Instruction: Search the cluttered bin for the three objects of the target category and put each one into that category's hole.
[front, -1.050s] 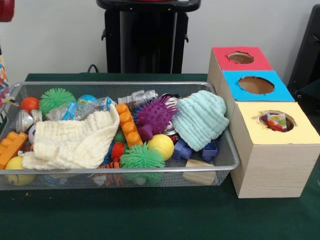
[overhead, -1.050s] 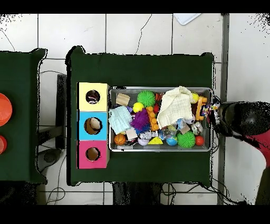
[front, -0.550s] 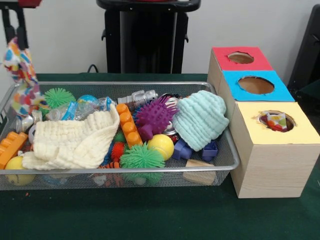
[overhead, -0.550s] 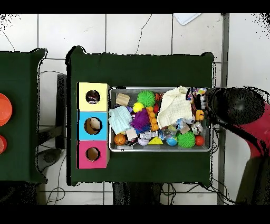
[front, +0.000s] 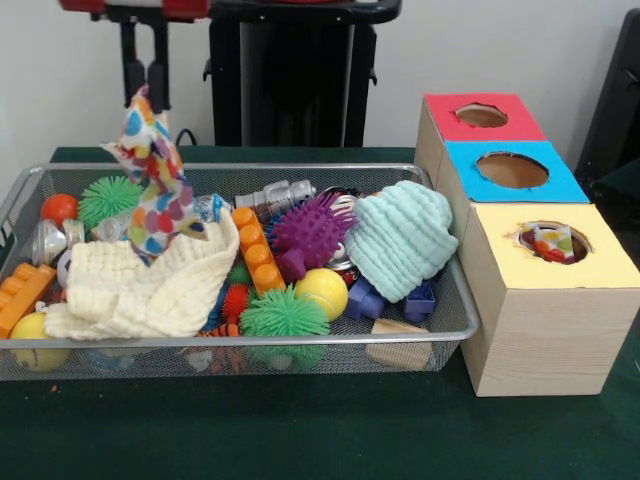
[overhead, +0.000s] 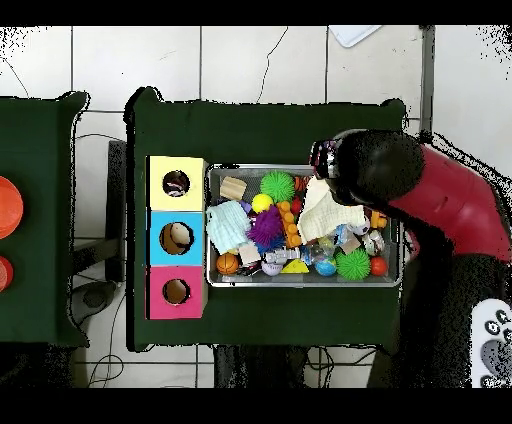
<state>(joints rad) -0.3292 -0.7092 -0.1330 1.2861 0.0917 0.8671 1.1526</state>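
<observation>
Having travelled from the far left edge toward centre, the gripper is pinching a spotted cloth hanging upper left over the basket, where its trailing end is clear of the toys.

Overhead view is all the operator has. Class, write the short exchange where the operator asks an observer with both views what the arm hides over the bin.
Operator: Is the gripper holding anything?
Observer: Yes, it pinches the top of a spotted cloth.
Operator: Is that cloth clear of the bin?
Observer: Yes, its lower end hangs in the air above the bin.
Operator: Anything in the yellow box?
Observer: Patterned fabric shows in its hole.
</observation>
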